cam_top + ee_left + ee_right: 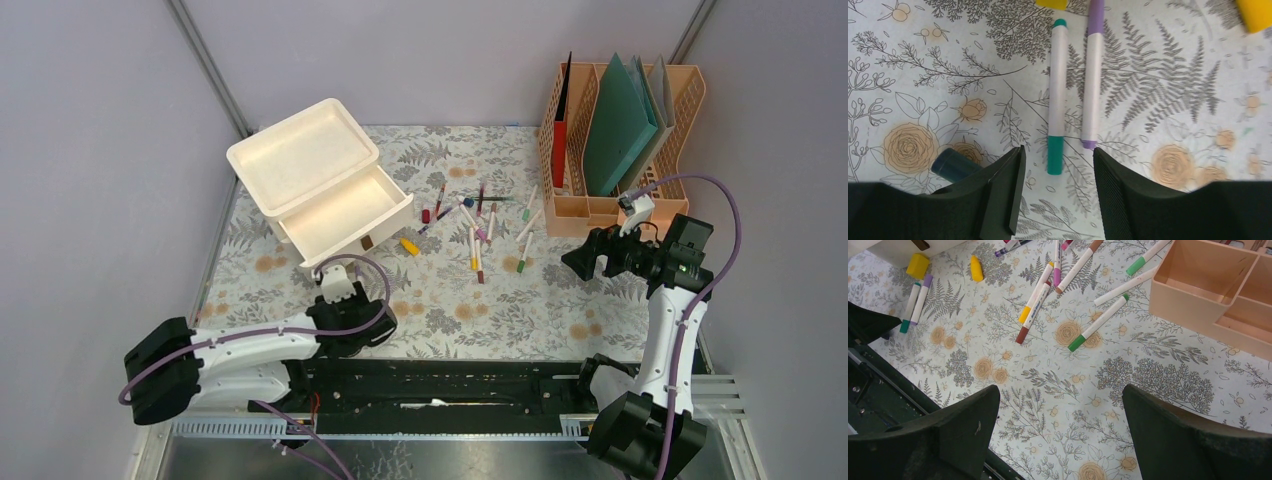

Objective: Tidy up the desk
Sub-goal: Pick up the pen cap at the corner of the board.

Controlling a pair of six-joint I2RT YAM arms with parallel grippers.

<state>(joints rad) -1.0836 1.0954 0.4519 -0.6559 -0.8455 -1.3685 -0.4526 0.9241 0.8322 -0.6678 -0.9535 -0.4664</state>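
Note:
The desk (500, 310) carries several scattered markers (478, 228) at its middle. My left gripper (352, 300) hangs low over the cloth near the front left. In the left wrist view it (1058, 150) is open, its fingertips on either side of the teal cap end of a green marker (1056, 100); whether they touch it I cannot tell. A purple marker (1092, 75) lies beside it. My right gripper (578, 263) hovers at the right, wide open (1060, 390) over bare cloth (1058, 365), holding nothing.
A white drawer box (320, 180) stands at the back left with its drawer pulled out. An orange file organizer (620, 150) with a pen compartment (1208, 280) stands at the back right. A dark blue cap (953, 165) and a yellow cap (410, 246) lie loose.

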